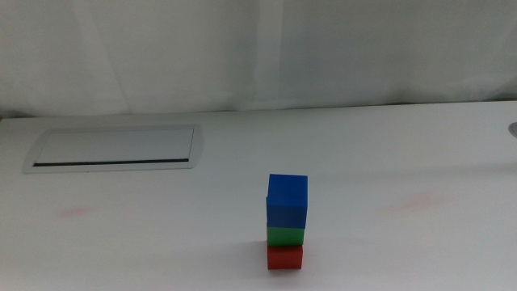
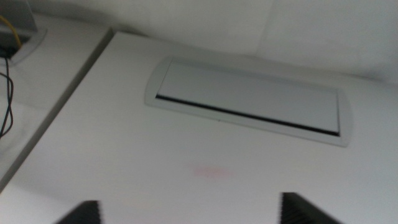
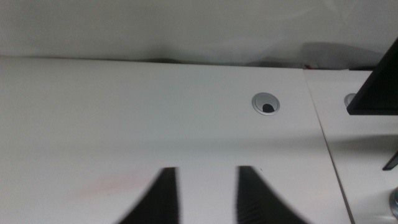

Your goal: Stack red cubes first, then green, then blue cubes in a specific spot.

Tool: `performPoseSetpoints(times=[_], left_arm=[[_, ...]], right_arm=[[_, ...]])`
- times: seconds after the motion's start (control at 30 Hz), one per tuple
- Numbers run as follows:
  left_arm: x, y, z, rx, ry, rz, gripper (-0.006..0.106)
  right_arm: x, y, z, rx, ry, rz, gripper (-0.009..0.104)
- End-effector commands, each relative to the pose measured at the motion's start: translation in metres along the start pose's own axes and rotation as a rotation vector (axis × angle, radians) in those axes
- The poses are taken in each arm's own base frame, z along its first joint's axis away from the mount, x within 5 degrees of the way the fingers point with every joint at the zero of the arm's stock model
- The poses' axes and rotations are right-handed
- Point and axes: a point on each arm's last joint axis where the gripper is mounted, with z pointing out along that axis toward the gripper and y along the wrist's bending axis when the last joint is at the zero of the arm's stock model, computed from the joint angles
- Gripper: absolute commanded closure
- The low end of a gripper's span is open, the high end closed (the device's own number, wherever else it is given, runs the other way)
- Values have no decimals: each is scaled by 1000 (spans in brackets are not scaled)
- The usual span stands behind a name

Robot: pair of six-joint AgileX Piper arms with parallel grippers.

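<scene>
Red at the bottom, green in the middle, blue on top: nearest us in the middle view, the red cube (image 1: 284,258) sits on bare white table (image 1: 388,242), the green cube (image 1: 285,235) sits square on it, and the blue cube (image 1: 287,201) caps the tower, faces roughly lined up. By the look of it, the stacking is done. Neither claw is anywhere near the pile; both arms are out of the middle view. The left claw (image 2: 190,214) hangs over empty table with its jaws spread wide, nothing between them, a faint pink smudge (image 2: 211,171) just ahead and the grey-rimmed panel (image 2: 249,99) with its dark slot beyond that. The right claw (image 3: 202,196) has its jaws parted by a narrow gap, holding nothing, a round cable hole (image 3: 266,103) well ahead of it. These little blocks look light, stiff and matte, so I'd judge them easy to grip: pinch two opposite side faces, square on, and go gently, because a tall narrow tower would topple at a nudge.
</scene>
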Motion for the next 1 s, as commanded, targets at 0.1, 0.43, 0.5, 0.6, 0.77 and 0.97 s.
performPoseSetpoints(times=[0.1, 0.43, 0.5, 0.6, 0.77, 0.97], left_arm=[[37, 9, -23, 49, -167, 18, 84], [75, 15, -30, 71, -276, 33, 103], [82, 15, -23, 65, -253, 45, 103], [88, 16, -16, 56, -226, 35, 103], [95, 10, -2, 124, -291, -74, 103], [127, 3, 27, 203, -319, -30, 103]], right_arm=[[40, 3, -19, 22, -110, 19, 97], [123, 12, -14, 47, -146, 2, 97], [129, 13, -4, 49, -141, -4, 97], [134, 16, 13, 39, -188, 12, 97], [134, 19, 35, 20, -323, 90, 97], [146, 23, 62, -6, -361, 131, 97]])
